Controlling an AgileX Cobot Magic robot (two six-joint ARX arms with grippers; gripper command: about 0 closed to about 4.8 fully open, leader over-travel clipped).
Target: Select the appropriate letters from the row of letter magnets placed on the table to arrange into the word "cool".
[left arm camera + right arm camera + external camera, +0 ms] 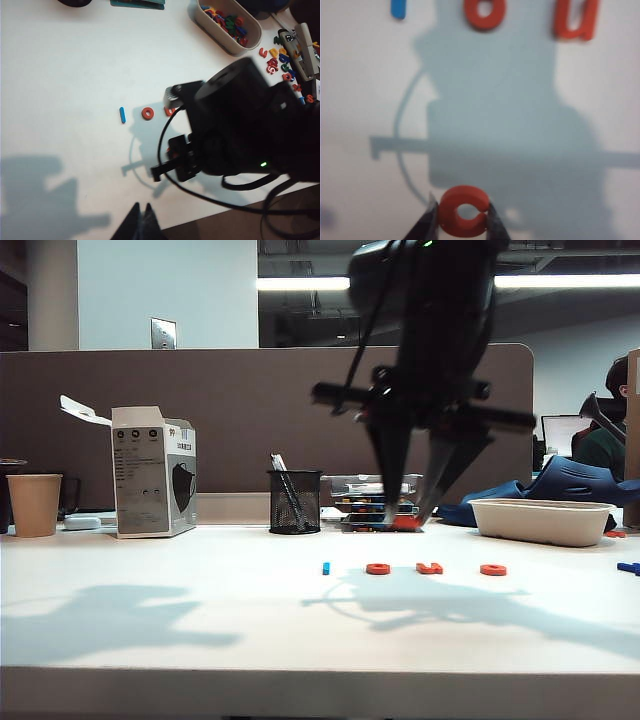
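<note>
The right gripper (pixel 460 216) is hanging above the white counter (pixel 200 610), its fingers (pixel 427 222) standing partly closed and pinching an orange-red letter c (pixel 464 210) by its two sides; in the exterior view the arm is holding this piece (pixel 405 523) in the air near the row of letter magnets (pixel 410 568). That row is lying on the counter in front of the black mesh pen cup (pixel 295 502): a blue bar (pixel 326 567) nearest the cup, then an orange-red ring (pixel 378 568), a hook-shaped orange-red piece (pixel 430 567) and another orange-red ring (pixel 493 569) farthest from it. The left gripper (pixel 141 220) is showing only dark finger tips lying close together with nothing between them. A cream tray (pixel 220 37) of mixed coloured letters is sitting well beyond the row from the cup, with more letters (pixel 280 62) scattered beside it. A paper cup (pixel 34 504) and a white carton (pixel 152 472) are standing on the cup's other side, before a brown partition (pixel 250 410).
</note>
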